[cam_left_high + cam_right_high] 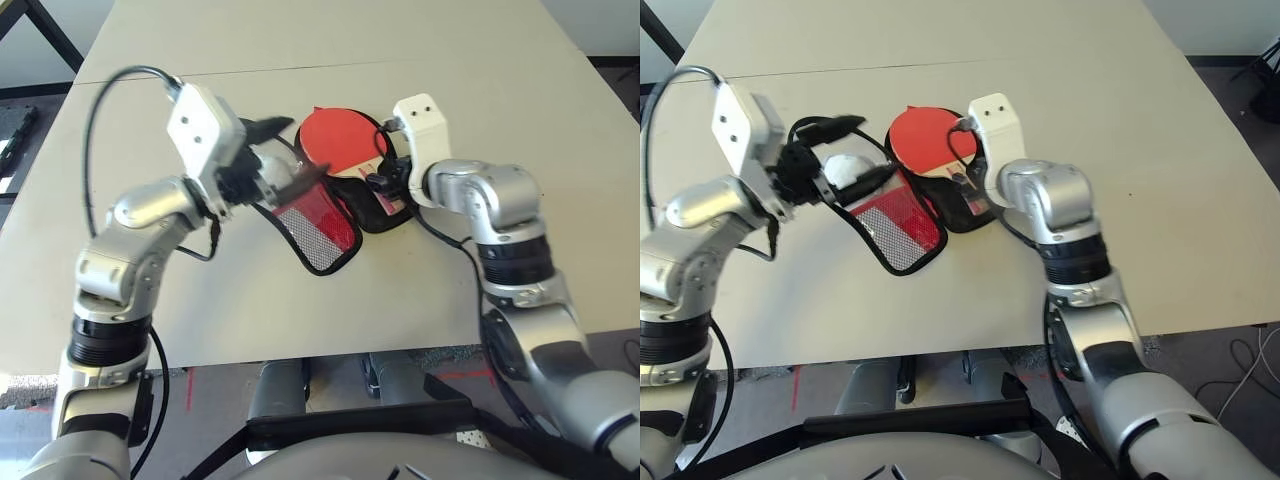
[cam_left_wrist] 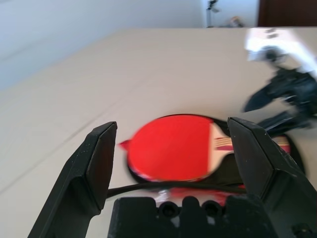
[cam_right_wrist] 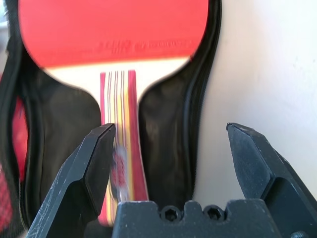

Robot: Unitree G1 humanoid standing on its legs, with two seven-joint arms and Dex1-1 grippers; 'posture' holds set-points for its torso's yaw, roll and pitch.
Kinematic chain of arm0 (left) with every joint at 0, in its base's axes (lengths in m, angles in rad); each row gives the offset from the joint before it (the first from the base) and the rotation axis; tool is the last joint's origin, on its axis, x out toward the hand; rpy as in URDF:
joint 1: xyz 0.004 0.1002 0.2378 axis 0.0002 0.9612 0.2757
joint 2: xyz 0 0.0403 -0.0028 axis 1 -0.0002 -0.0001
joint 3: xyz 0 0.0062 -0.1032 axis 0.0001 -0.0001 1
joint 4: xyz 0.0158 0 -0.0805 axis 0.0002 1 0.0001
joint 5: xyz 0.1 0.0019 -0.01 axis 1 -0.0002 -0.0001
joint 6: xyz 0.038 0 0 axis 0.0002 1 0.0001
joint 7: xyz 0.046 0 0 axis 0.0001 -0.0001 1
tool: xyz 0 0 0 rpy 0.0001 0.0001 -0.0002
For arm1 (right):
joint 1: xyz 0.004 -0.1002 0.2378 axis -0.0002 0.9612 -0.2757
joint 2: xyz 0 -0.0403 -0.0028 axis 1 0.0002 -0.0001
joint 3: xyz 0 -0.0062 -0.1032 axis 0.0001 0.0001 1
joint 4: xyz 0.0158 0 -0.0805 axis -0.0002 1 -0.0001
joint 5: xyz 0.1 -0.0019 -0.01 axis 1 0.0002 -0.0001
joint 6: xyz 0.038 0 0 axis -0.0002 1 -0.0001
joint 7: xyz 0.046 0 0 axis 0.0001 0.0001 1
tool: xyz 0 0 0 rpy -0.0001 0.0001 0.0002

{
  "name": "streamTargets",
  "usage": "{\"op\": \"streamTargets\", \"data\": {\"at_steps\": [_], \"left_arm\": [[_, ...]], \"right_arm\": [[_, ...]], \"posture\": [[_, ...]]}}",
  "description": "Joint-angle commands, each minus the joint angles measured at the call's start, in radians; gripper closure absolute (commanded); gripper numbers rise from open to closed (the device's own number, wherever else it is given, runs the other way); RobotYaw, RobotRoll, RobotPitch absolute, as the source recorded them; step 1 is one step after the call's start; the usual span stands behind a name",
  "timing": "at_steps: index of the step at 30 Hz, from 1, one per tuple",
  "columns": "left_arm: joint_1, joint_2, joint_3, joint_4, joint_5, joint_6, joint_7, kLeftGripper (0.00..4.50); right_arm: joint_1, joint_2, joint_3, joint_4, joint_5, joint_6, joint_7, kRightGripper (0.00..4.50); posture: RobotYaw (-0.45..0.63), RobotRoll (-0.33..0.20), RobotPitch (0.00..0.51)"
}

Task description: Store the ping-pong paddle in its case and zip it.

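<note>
Near the beige table's (image 1: 420, 300) middle, the red fabric case with black trim and mesh pocket (image 1: 322, 222) lies unzipped, its flap lifted beside the left gripper (image 1: 290, 155), whose fingers are spread. The red-faced, wooden-handled ping-pong paddle (image 1: 340, 140) rests on the case's black lining, handle between the right gripper's (image 3: 171, 168) parted fingers, its face pointing toward the far edge.

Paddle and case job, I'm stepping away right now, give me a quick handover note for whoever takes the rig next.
Left gripper: open, raised over the case's lid flap, holding nothing.
Right gripper: open, fingers either side of the paddle's handle, not clamped on it.
The ping-pong paddle lies red face up on the black lining of the case, which lies unzipped on the table. The lid flap, mesh pocket up, is folded out toward the robot's left.
Done: paddle laid in the open case.
Left: check the handle is seated, fold the flap over, zip the edge shut.
</note>
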Motion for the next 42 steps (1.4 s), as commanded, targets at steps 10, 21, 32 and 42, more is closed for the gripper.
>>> {"op": "streamTargets", "data": {"at_steps": [10,21,32,42], "left_arm": [[0.192,0.219,0.047,0.113,0.124,0.036,-0.024,0.0],[0.216,0.194,-0.085,0.091,0.155,0.011,-0.088,0.0],[-0.068,-0.166,-0.391,-0.025,0.099,0.088,-0.063,0.0],[-0.194,-0.399,-0.497,0.185,0.222,-0.002,-0.005,0.0]], "right_arm": [[0.094,-0.124,-0.072,0.034,0.105,-0.25,0.214,0.03],[0.139,-0.188,-0.2,0.101,0.204,-0.295,0.3,0.03],[0.144,-0.224,-0.269,0.263,0.175,-0.575,0.348,0.03],[0.107,-0.257,-0.31,0.322,0.312,-0.389,0.429,0.03]], "posture": [[0.15,0.0,0.21],[0.11,0.0,0.213],[0.07,0.0,0.216],[0.05,0.0,0.219]]}}
